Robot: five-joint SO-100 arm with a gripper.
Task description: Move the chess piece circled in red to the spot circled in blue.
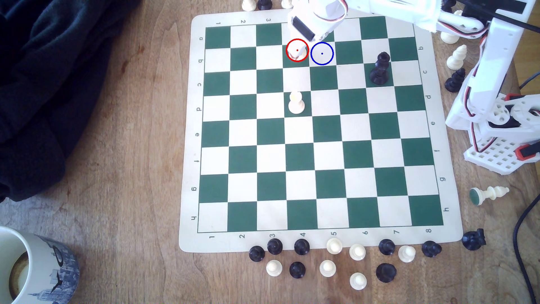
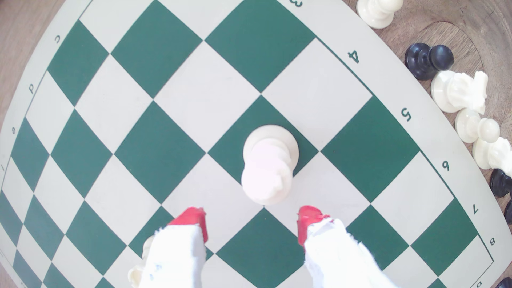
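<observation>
From the exterior view I see the white arm reaching in from the table's far right corner, its head hanging over the far rows of the green-and-cream roll-up chess mat [image 1: 187,175]. The tall cream-white plastic chess piece with the wide round base [image 1: 301,52] stands under that head on a green square ringed in red, mostly covered by the arm. Just beside it, on the exterior view's right, lies the cream-white square marked with a thin blue ring and centre dot [image 1: 322,53], bare. A short round-headed white pawn [image 1: 296,103] stands two rows nearer the mat's middle, and a tall black piece [image 1: 380,68] stands toward the mat's right edge. Loose black and white pieces crowd the wooden table [image 1: 117,146] along the mat's near edge, and a printed mug [image 1: 41,263] sits at the table's near left corner.

From the wrist view, I have the gripper [image 2: 252,224] spread wide, its red-tipped white fingers [image 2: 191,221] apart and holding nothing. The tall piece [image 2: 268,163] stands upright on its green square just ahead of the tips, touching neither. The pawn's edge peeks from behind one finger.
</observation>
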